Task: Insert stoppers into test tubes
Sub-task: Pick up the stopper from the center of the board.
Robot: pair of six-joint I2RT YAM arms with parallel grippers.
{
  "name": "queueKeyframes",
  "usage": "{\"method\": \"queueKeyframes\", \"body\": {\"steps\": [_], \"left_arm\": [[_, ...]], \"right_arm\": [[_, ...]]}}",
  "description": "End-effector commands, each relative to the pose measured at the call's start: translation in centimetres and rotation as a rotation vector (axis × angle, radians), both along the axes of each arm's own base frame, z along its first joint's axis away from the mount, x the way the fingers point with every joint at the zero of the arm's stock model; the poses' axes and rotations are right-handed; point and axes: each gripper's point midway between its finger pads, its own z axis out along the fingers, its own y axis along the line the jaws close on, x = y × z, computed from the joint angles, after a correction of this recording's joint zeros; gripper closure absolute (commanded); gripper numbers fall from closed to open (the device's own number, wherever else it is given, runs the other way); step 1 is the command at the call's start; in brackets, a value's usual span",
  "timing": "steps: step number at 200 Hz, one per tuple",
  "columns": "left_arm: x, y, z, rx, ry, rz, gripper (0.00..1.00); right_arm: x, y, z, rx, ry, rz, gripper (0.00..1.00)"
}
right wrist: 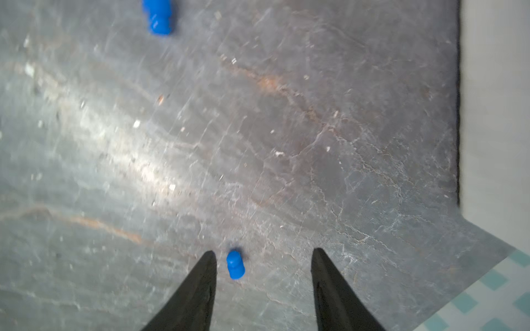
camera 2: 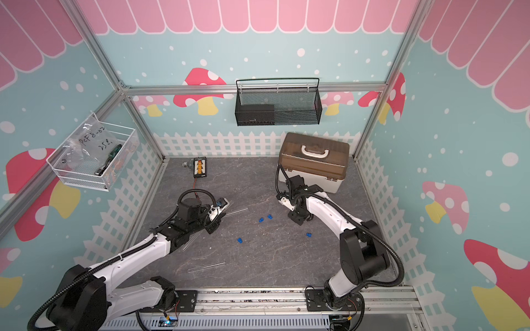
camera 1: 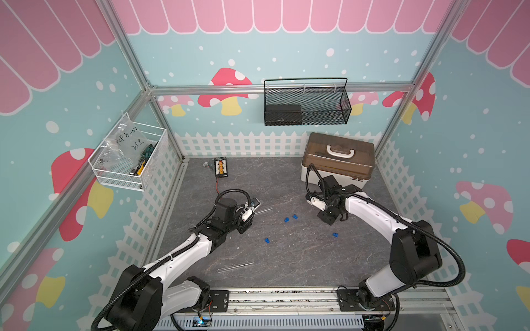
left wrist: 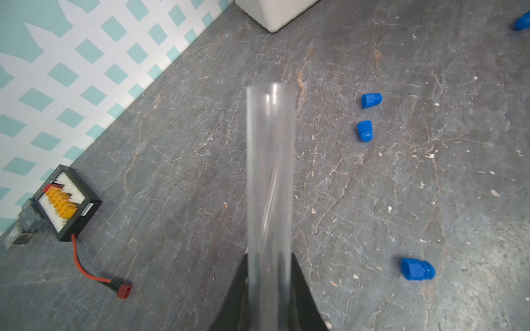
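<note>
Table [camera 1: 286, 258], grey and veined like stone, is carrying everything we are looking at. At its far right corner a box [camera 1: 338, 160] with a brown lid and a white handle is standing against the fence-printed wall. A black mesh basket [camera 1: 307, 106] is hanging on the back wall and a white wire basket [camera 1: 129, 160] on the left wall. The left gripper [left wrist: 269, 256] is clamping a tube [left wrist: 271, 172] by one end, and the tube is sticking straight out past the fingers with its open mouth empty. In both top views we are seeing it pointing toward the middle of the table. The right gripper [right wrist: 263, 251] is hanging over the table in front of the box, fingers partly open and holding nothing. A second tube [camera 1: 235, 267] is lying flat near the front edge, and a third tube [camera 2: 191, 243] is lying partly under the left forearm. A small black board [camera 1: 220, 166] with yellow connectors is sitting at the back left. Four blue stoppers [camera 1: 286, 219] are lying loose on the table: two just beside each other between the grippers, one nearer the front, and one in front of the right gripper. In the right wrist view we are finding a stopper [right wrist: 235, 265] lying between the open fingers, closer to one and touching neither.
</note>
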Motion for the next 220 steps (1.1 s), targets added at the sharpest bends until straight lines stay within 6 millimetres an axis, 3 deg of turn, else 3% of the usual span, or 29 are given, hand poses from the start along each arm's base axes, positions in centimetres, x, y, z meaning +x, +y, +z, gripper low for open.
{"method": "queueKeyframes", "body": {"steps": [1, 23, 53, 88, 180, 220], "left_arm": [[0.1, -0.7, 0.5, -0.003, -0.011, -0.056, 1.0], [-0.2, -0.9, 0.1, 0.009, -0.004, -0.083, 1.0], [-0.9, -1.1, -0.5, 0.028, -0.001, -0.133, 1.0], [-1.2, -1.2, -0.7, 0.043, -0.005, -0.161, 1.0], [-1.2, -1.0, -0.3, 0.058, -0.027, -0.161, 1.0], [-1.2, -0.9, -0.3, 0.061, -0.029, -0.161, 1.0]], "right_arm": [[-3.8, -2.0, -1.2, -0.054, 0.108, 0.214, 0.45], [-5.2, -4.3, -2.1, -0.101, 0.129, 0.232, 0.46], [-5.8, -5.0, -1.9, -0.05, 0.093, 0.246, 0.51], [-5.9, -6.3, -3.5, -0.054, 0.067, 0.262, 0.53], [-3.9, -5.0, -6.4, 0.016, 0.098, 0.257, 0.58], [-4.2, -4.7, -7.2, 0.028, 0.127, 0.261, 0.62]]}}
